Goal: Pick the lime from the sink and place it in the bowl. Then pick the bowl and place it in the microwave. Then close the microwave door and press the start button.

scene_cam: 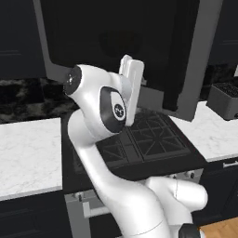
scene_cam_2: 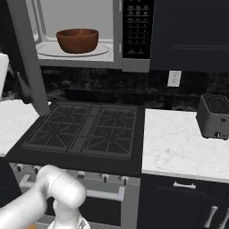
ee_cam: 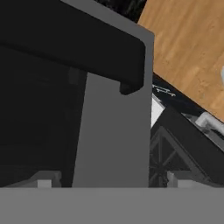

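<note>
Though unreadable, keypad (scene_cam_2: pixel 136 27) beside bowl (scene_cam_2: pixel 77 40)

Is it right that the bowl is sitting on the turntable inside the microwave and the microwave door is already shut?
Not quite. The door is open: the right base view looks straight into the microwave, where the bowl sits on the turntable, as you said. The hand view shows the gripper, open, close against the door's frame near its handle.

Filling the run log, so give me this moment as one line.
bowl: on turntable inside microwave | door: open | hand: open, at door frame beside handle | start: not pressed
</note>
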